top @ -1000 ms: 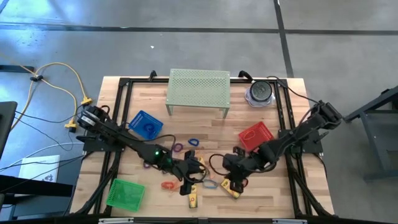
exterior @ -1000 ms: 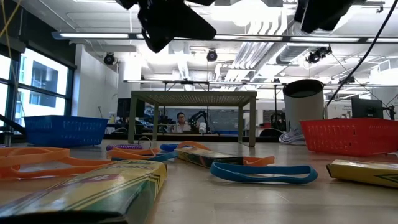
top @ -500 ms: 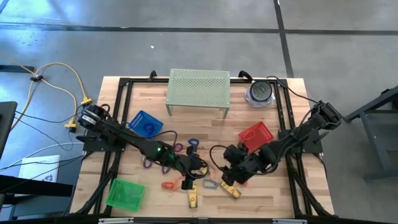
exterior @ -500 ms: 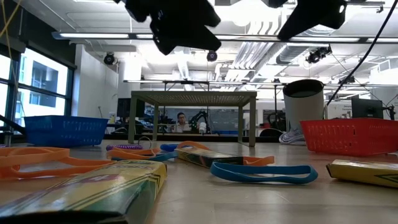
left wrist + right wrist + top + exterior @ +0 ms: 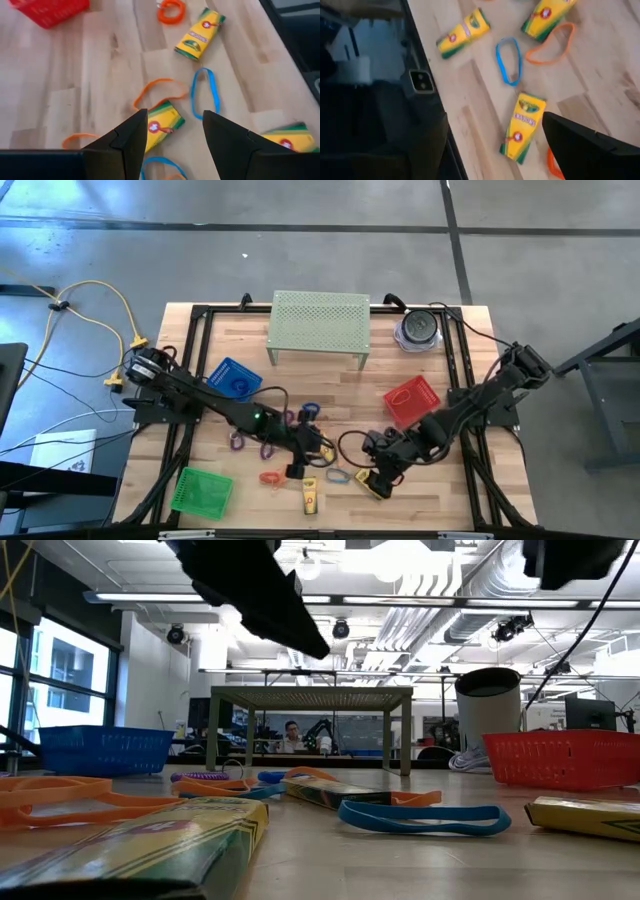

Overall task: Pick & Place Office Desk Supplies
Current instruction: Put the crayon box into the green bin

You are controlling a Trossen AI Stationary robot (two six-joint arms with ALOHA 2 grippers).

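Several thin loops and three yellow crayon boxes lie flat on the table's near middle. My left gripper (image 5: 298,464) is open and hovers over one yellow box (image 5: 162,123), which shows between its fingers without touching them. A blue loop (image 5: 205,93) and an orange loop (image 5: 159,93) lie just beyond it. My right gripper (image 5: 386,474) is open above another yellow box (image 5: 522,128), also seen from above (image 5: 377,487). A third box (image 5: 310,499) lies near the front edge. Purple loops (image 5: 285,418) lie farther left.
A blue basket (image 5: 233,380) stands at the left, a red basket (image 5: 412,400) at the right and a green basket (image 5: 202,490) at the near left. A pale green perforated stand (image 5: 320,320) and a round container (image 5: 418,330) stand at the far edge.
My left gripper has drifted a little toward the table's far edge. My right gripper has moved a little toward the near edge, over the yellow box there. The loops and boxes have stayed where they were.
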